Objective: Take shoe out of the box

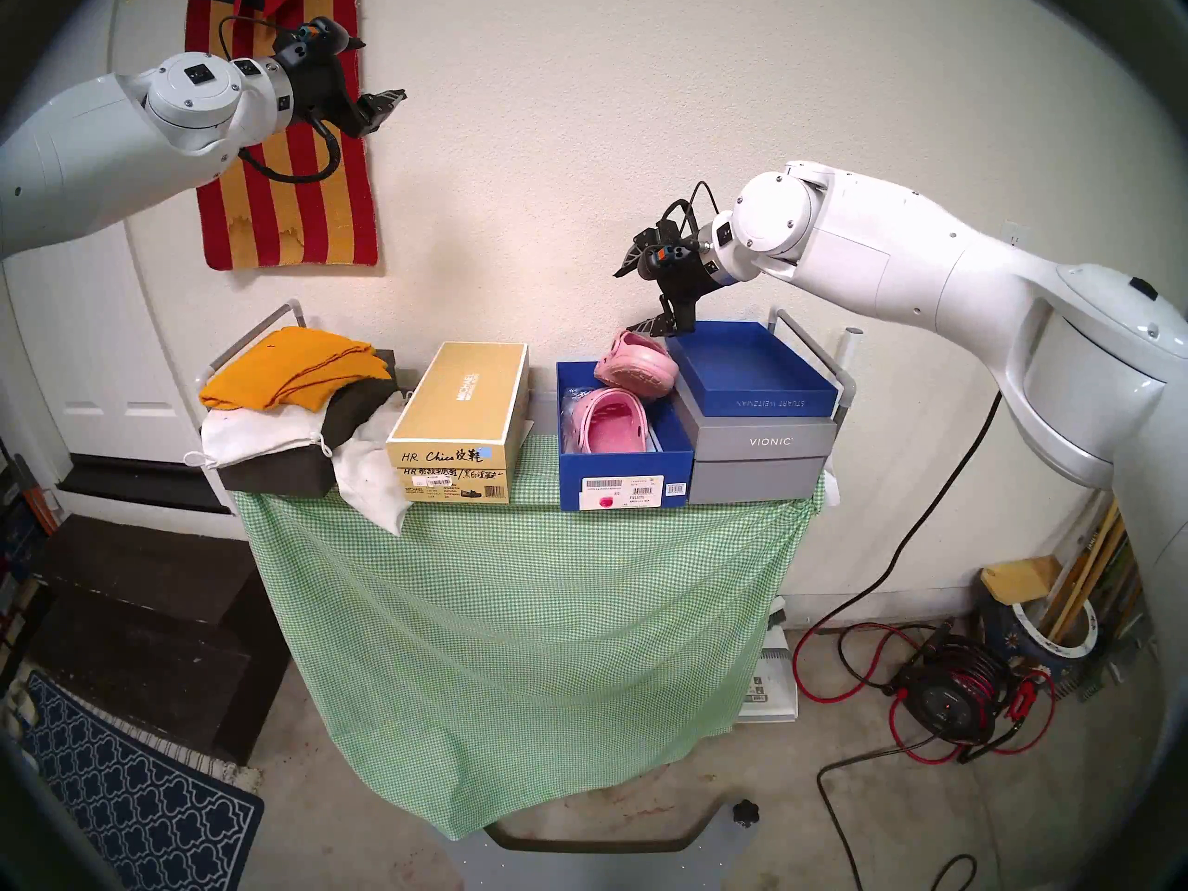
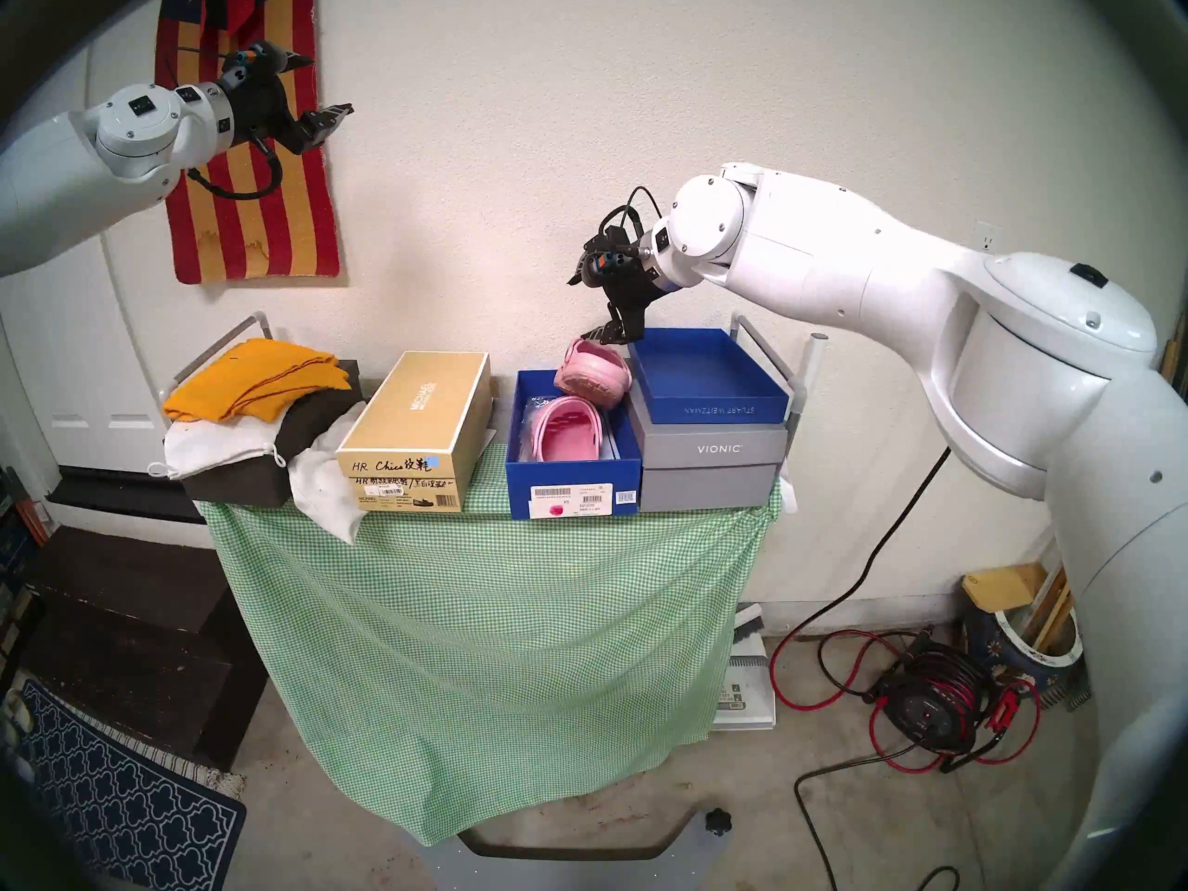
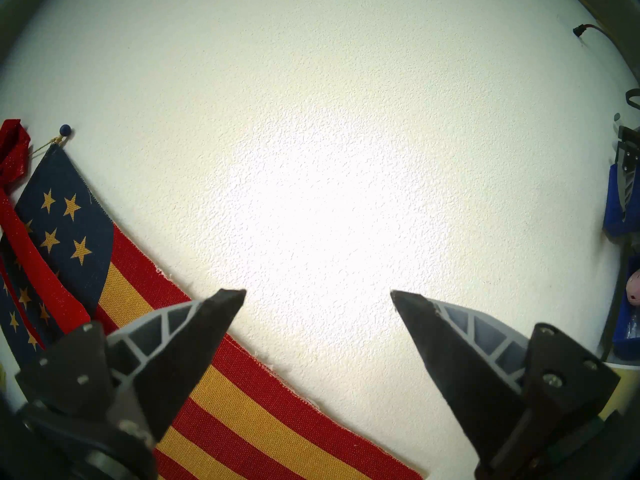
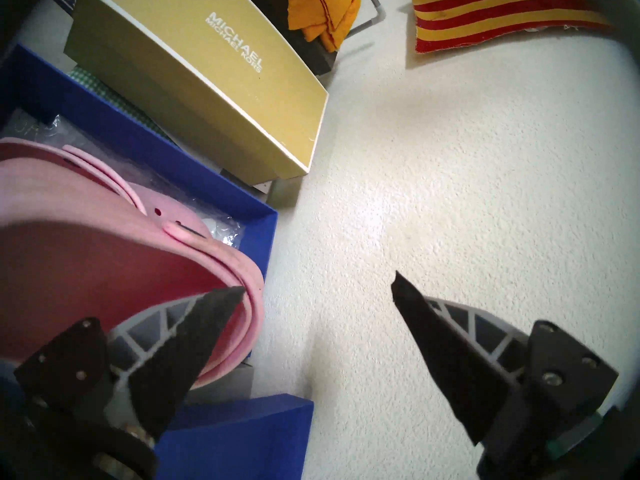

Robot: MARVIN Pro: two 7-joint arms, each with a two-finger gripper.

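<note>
The deep royal-blue box (image 1: 627,465) with a white barcode label stands open on the green-check table. One pink clog (image 1: 607,423) lies inside it. A second pink clog (image 1: 636,361) sits tipped on the box's back rim and leans against the blue lid. My right gripper (image 1: 627,299) is open just above and behind this upper clog. In the right wrist view (image 4: 317,285) one fingertip (image 4: 221,302) is at the clog's (image 4: 86,261) rim; the other is over bare wall. My left gripper (image 1: 379,70) is open and empty, high up by the wall flag.
A grey VIONIC box (image 1: 762,443) with a shallow blue lid (image 1: 752,372) on top stands right of the blue box. A gold Michael Kors box (image 1: 459,407) stands to its left. A pile of cloths (image 1: 296,382) lies at the table's left end. The wall is close behind.
</note>
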